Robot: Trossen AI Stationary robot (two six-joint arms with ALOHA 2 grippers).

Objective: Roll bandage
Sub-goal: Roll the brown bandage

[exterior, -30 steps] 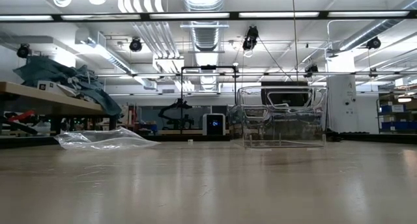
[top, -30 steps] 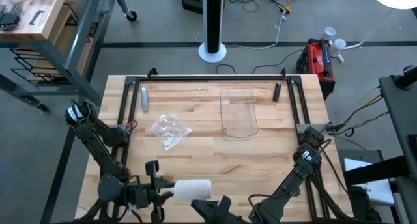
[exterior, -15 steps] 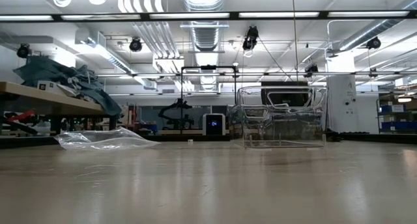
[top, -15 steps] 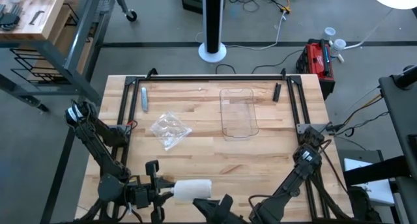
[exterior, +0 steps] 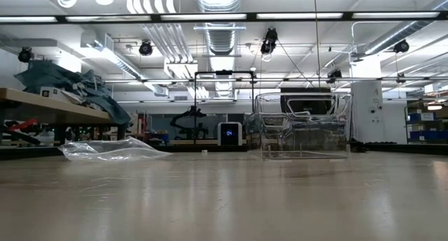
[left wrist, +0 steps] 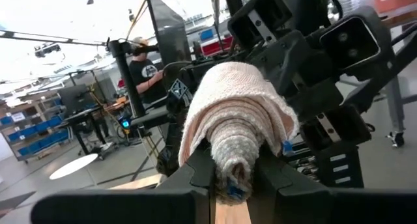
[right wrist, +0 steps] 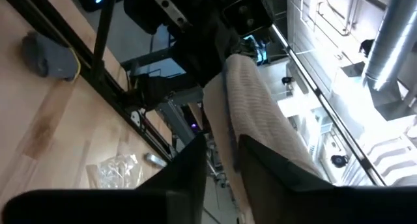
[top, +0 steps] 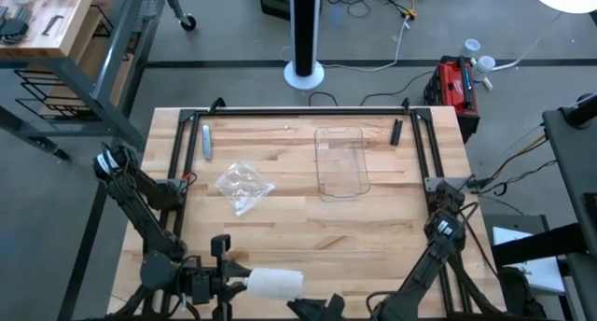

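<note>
Bandage [top: 273, 283], rolled into a whitish cylinder, sits at the surface's [top: 298, 228] near edge, clamped at one end by the left gripper [top: 244, 282]. The right gripper [right wrist: 221, 160] is open beside the roll's opposite end. Farther back lie a crumpled plastic wrapper [top: 243, 187] and a clear tray [top: 341, 161] toward the far edge.

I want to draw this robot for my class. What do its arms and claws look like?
Draw two thin, dark arms made of jointed black segments, one on each side. The left arm has a small red wire near its upper part. The right arm has pale grey patches at its joints. The left gripper and the right gripper each end in two flat, dark, blocky fingers.
</note>
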